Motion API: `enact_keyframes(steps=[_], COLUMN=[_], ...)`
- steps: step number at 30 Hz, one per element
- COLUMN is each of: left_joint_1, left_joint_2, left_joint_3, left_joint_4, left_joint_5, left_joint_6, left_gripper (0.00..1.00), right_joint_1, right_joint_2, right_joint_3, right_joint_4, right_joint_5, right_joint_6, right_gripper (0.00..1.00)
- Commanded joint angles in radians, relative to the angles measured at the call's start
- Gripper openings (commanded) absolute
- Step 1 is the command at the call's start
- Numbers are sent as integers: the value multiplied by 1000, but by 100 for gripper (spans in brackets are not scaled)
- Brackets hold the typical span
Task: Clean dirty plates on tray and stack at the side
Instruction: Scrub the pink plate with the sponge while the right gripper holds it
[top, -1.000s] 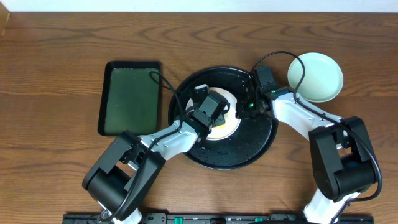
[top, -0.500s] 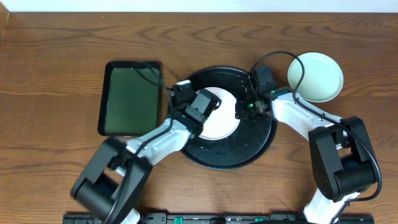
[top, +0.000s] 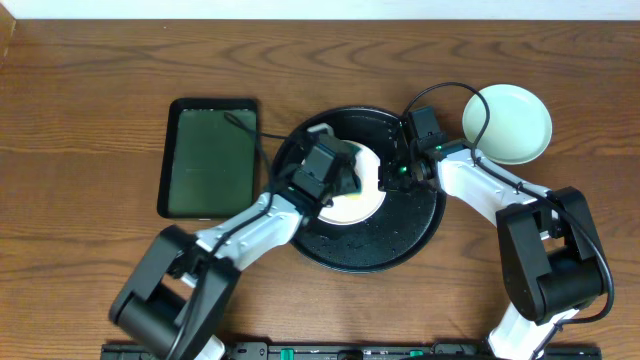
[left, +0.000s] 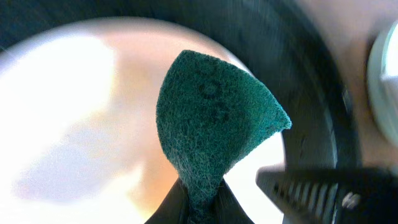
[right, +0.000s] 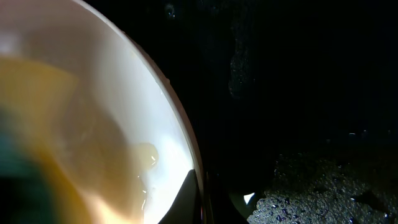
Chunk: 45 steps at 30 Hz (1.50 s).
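The white plate (top: 362, 200) lies in the round black tray (top: 400, 235), with a yellowish smear on it. My left gripper (top: 335, 178) is shut on a green sponge (left: 214, 124) and holds it on the white plate (left: 81, 124). My right gripper (top: 385, 178) is shut on the plate's right rim (right: 198, 186); the white plate (right: 93, 112) fills the left of the right wrist view, over the wet tray (right: 298, 93). A pale mint-blue plate (top: 507, 123) sits on the table at the back right. I see only one outline there.
A rectangular black tray (top: 210, 157) lies on the wooden table left of the round tray. The right arm's cable loops over the table between the round tray and the mint-blue plate.
My left gripper swung left across the white plate with the sponge, then back right toward the plate's middle. The right gripper and the plate have stayed put.
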Motion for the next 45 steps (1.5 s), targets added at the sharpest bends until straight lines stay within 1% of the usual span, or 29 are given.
enact_keyframes(steps=[1, 5, 9, 14, 20, 22, 24, 27, 29, 31, 33, 35, 37, 39, 45], left_joint_1=[-10, -7, -6, -1, -1, -1, 0, 0, 0, 0, 0, -1, -5, -15, -37], left_joint_2=[55, 103, 111, 74, -25, -66, -105, -148, -163, -163, -152, -135, -106, -76, 6], left_joint_3=[-7, -7, -7, -7, -6, -6, -7, -6, -6, -7, -7, -7, -7, -7, -7], left_joint_4=[14, 22, 1, -68, -156, -170, -174, -173, -170, -166, -161, -149, -123, -102, -90], left_joint_5=[80, 56, -82, -308, -660, -742, -767, -738, -654, -511, -320, -164, -56, -22, -23], left_joint_6=[-21, -15, 79, 158, 224, 247, 267, 266, 265, 240, 180, 118, 71, 58, 71], left_gripper=[8, 8, 8, 8, 8, 8, 8, 8, 8, 8, 8, 8, 8, 8, 8], right_joint_1=[0, 0, 0, 0, 0, 1, 1, 1, 1, 1, 1, 1, 1, 1, 1], right_joint_2=[42, 42, 42, 42, 42, 42, 42, 42, 42, 42, 42, 42, 42, 42, 42], right_joint_3=[-12, -12, -12, -12, -12, -12, -12, -12, -12, -12, -12, -12, -12, -12, -12], right_joint_4=[-16, -16, -16, -20, -22, -22, -22, -23, -24, -24, -23, -21, -20, -20, -21], right_joint_5=[71, 71, 72, 76, 79, 79, 79, 79, 79, 79, 79, 79, 78, 79, 78], right_joint_6=[5, 5, 4, 4, 4, 4, 4, 4, 4, 4, 5, 5, 5, 5, 5], right_gripper=[1, 1, 1, 1, 1, 1, 1, 1, 1, 1, 1, 1, 1, 1, 1])
